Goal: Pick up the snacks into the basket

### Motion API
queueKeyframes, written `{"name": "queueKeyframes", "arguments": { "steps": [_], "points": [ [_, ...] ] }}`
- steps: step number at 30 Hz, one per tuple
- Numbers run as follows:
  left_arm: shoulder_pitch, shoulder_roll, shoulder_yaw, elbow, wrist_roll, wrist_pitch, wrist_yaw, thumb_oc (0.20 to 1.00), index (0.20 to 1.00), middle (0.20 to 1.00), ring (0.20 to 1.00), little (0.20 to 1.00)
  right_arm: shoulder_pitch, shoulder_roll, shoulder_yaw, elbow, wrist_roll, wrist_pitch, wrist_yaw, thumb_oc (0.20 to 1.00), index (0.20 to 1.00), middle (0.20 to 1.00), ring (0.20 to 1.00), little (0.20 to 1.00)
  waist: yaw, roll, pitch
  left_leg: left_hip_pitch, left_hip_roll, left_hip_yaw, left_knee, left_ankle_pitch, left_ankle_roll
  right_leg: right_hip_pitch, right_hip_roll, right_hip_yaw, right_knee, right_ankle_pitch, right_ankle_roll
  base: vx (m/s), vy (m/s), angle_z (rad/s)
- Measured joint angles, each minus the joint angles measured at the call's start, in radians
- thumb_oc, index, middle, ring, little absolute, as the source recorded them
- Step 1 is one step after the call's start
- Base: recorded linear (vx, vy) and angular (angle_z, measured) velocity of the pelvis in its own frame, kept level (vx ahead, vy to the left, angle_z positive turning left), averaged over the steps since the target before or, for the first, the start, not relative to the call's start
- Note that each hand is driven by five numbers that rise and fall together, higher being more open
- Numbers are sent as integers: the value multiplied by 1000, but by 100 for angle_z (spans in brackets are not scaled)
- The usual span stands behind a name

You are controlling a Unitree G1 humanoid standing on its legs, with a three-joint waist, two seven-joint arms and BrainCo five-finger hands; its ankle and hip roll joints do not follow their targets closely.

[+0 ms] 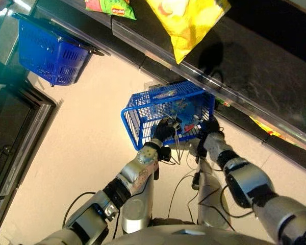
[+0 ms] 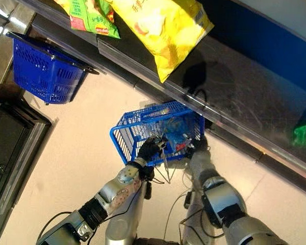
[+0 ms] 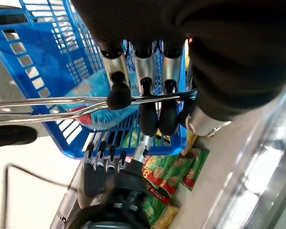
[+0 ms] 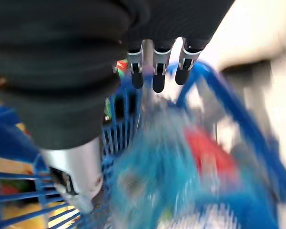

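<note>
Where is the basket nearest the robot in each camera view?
Left eye: basket at centre, on the floor below the shelf edge.
Right eye: basket at centre, slightly lower left.
Left wrist: basket behind the left hand, whose fingers curl round its wire handle.
Right wrist: basket close up, blurred.
Shared landmark: the blue-and-red bag inside it.

Blue snack bags (image 2: 174,137) inside blue basket (image 2: 123,139)
</note>
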Motion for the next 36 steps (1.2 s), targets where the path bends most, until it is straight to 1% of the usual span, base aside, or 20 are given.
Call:
{"name": "queueKeyframes", "arguments": {
  "steps": [1, 2, 5, 8, 12, 13, 17, 18, 19, 20, 21, 22, 23, 24, 27, 28, 29, 30, 33, 36],
  "points": [
    [0, 3, 2, -16, 0, 0, 0, 200, 200, 200, 200, 200, -9, -24, 52, -3, -125, 27, -6, 1000, 1000, 1000, 1000, 1000, 3, 0, 0, 0, 0, 0, -1, 0, 0, 0, 0, -1, 1, 0, 0, 0, 0, 0],
    [-5, 2, 4, -21, 0, 0, 1, 200, 200, 200, 200, 200, -6, -34, 102, -5, -198, 42, -5, 1000, 1000, 1000, 1000, 1000, 3, -1, 0, 0, 0, 0, -2, 0, 0, -1, 0, -2, 1, 0, 0, 0, 0, 0],
    [-30, -3, 9, -21, 2, -1, 1, 200, 200, 200, 200, 200, -3, -42, 144, -42, -349, 65, 13, 1000, 1000, 1000, 1000, 1000, 0, -1, 1, 0, 0, 0, -3, 0, 0, -1, 0, -2, 1, 0, 0, 0, 0, 0],
    [-28, -9, 48, -20, 23, -1, 3, 200, 200, 200, 200, 200, 62, -43, 143, -116, -403, 68, 15, 1000, 1000, 1000, 1000, 1000, -5, -4, 3, 0, 1, -1, -3, 0, 0, -1, 1, -2, 3, -1, 0, 0, 0, 0],
    [6, -8, 148, 7, 93, -4, 18, 200, 200, 200, 200, 200, 218, -40, 127, -228, -413, 70, 16, 1000, 1000, 1000, 1000, 1000, -13, -14, 9, 13, 1, 1, -2, 0, 0, 10, 1, -2, 9, -2, 0, 38, 14, 0],
    [22, -10, 211, 67, 138, -12, 33, 200, 200, 200, 200, 200, 286, -36, 116, -292, -415, 63, 16, 1000, 1000, 1000, 1000, 1000, -30, -33, 20, 40, 1, 1, -3, 0, 0, 36, 1, -1, 9, -3, 0, 49, 12, 1],
    [60, 21, 333, 266, 236, -8, 63, 200, 200, 200, 200, 200, 398, -28, 54, -289, -421, 52, 29, 1000, 1000, 1000, 1000, 1000, -55, -76, 27, 136, 2, 3, -17, -2, -2, 128, 1, -3, 7, -12, 2, 105, 52, 1],
    [75, 20, 379, 370, 292, -7, 63, 200, 200, 200, 200, 200, 445, -33, 19, -293, -435, 52, 35, 1000, 1000, 1000, 1000, 1000, -58, -88, 27, 187, 1, 6, -20, -4, -2, 177, 0, -2, 7, -15, 4, 86, 42, 2],
    [86, 18, 388, 393, 297, 3, 65, 200, 200, 200, 200, 200, 457, -29, 14, -294, -438, 52, 35, 1000, 1000, 1000, 1000, 1000, -59, -96, 22, 204, 1, 6, -20, -5, -3, 194, -1, -2, 7, -22, 9, 142, 92, -3],
    [125, 44, 400, 403, 335, 10, 73, 200, 200, 200, 200, 200, 494, -29, 0, -289, -446, 51, 35, 1000, 1000, 1000, 1000, 1000, -59, -115, 10, 230, 5, 6, -21, -16, -8, 219, 3, 0, 0, -28, 8, 97, 68, -3],
    [139, 59, 401, 417, 355, 9, 74, 200, 200, 200, 200, 200, 507, -30, -4, -289, -448, 51, 35, 1000, 1000, 1000, 1000, 1000, -58, -121, 7, 237, 7, 6, -21, -20, -13, 227, 5, 1, 0, -29, 6, 191, 120, 2],
    [133, 45, 435, 520, 408, 10, 75, 200, 200, 200, 200, 200, 527, -24, -49, -291, -448, 52, 38, 1000, 1000, 1000, 1000, 1000, -57, -131, 1, 260, 6, 7, -21, -28, -8, 251, 4, 2, 1, -32, 1, 91, 53, 2],
    [137, 42, 446, 556, 416, 27, 82, 200, 200, 200, 200, 200, 547, -17, -55, -289, -448, 52, 39, 1000, 1000, 1000, 1000, 1000, -59, -143, -7, 269, 4, 8, -21, -29, -7, 257, 2, 5, 1, -32, 2, 187, 118, -10],
    [145, 42, 475, 651, 455, 34, 83, 200, 200, 200, 200, 200, 570, -2, -76, -293, -447, 51, 45, 1000, 1000, 1000, 1000, 1000, -60, -167, -34, 279, 4, 22, -21, -35, -4, 259, 1, 27, 1, -32, 2, 94, 66, -20],
    [160, 29, 543, 792, 494, 51, 84, 200, 200, 200, 200, 200, 640, 21, -118, -330, -435, 48, 56, 1000, 1000, 1000, 1000, 1000, -65, -202, -92, 296, 0, 43, -22, -44, 0, 263, -4, 53, 1, -30, 5, 99, 98, -22],
    [165, 25, 575, 833, 501, 49, 83, 200, 200, 200, 200, 200, 660, 35, -138, -338, -432, 47, 64, 1000, 1000, 1000, 1000, 1000, -60, -206, -116, 303, 1, 58, -22, -49, 3, 266, -5, 56, 0, -28, 8, 39, 60, -28],
    [192, 32, 594, 881, 534, 62, 82, 200, 200, 200, 200, 200, 698, 41, -136, -343, -422, 45, 74, 1000, 1000, 1000, 1000, 1000, -65, -214, -168, 305, -1, 67, -22, -58, 2, 254, -8, 73, 1, -28, 7, 39, 60, -32],
    [202, 34, 606, 920, 556, 60, 75, 200, 200, 200, 200, 200, 718, 42, -143, -359, -414, 43, 78, 1000, 1000, 1000, 1000, 1000, -75, -218, -191, 308, -1, 84, -22, -62, 3, 249, -9, 82, 7, -25, 10, 50, 23, -38],
    [242, 38, 678, 961, 573, 71, 64, 200, 200, 200, 200, 200, 759, 51, -185, -403, -376, 31, 89, 1000, 1000, 1000, 1000, 1000, -85, -218, -228, 340, 13, 126, -23, -79, 4, 245, -8, 130, 29, -25, 11, 45, -71, -51],
    [248, 45, 682, 960, 602, 75, 57, 200, 200, 200, 200, 200, 789, 47, -193, -484, -346, 26, 100, 1000, 1000, 1000, 1000, 1000, -87, -214, -238, 360, 39, 156, -27, -83, 3, 225, -1, 134, 59, -16, 8, 24, -154, -41]
  ]
}}
